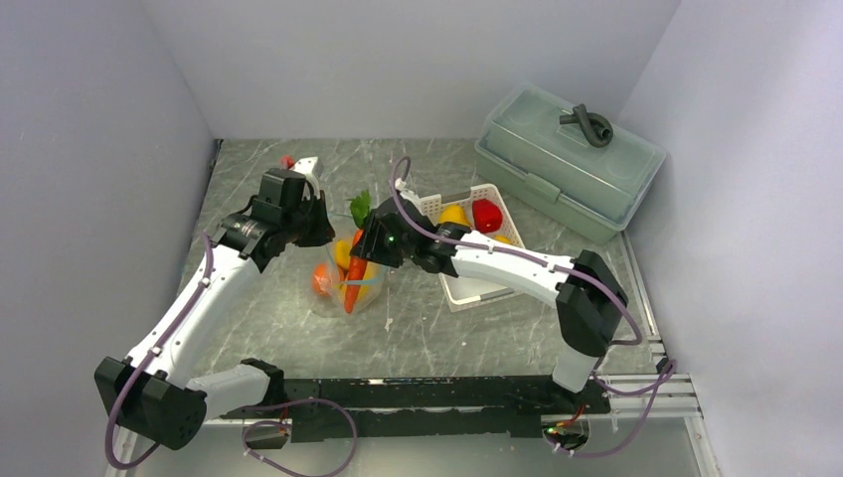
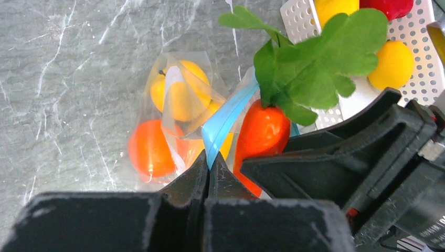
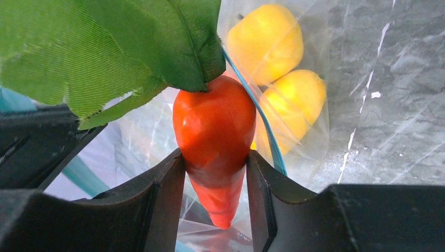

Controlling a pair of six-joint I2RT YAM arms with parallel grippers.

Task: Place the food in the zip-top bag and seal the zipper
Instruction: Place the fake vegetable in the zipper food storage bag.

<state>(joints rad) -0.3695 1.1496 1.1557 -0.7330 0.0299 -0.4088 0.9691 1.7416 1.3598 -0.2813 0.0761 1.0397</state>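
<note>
The clear zip-top bag (image 1: 338, 283) lies mid-table with an orange (image 2: 149, 149) and yellow lemons (image 2: 181, 92) inside. My left gripper (image 2: 210, 165) is shut on the bag's teal zipper strip (image 2: 225, 123), holding the mouth up. My right gripper (image 3: 215, 178) is shut on the orange carrot (image 3: 212, 131) with green leaves (image 3: 105, 47), tip down in the bag's mouth; it also shows in the top view (image 1: 355, 268). The white basket (image 1: 472, 288) holds a red pepper (image 1: 486, 215) and yellow fruit (image 1: 453, 214).
A large grey-green lidded box (image 1: 567, 159) stands at the back right, close behind the basket. Grey walls enclose the marble table on three sides. A black rail (image 1: 447, 393) runs along the near edge.
</note>
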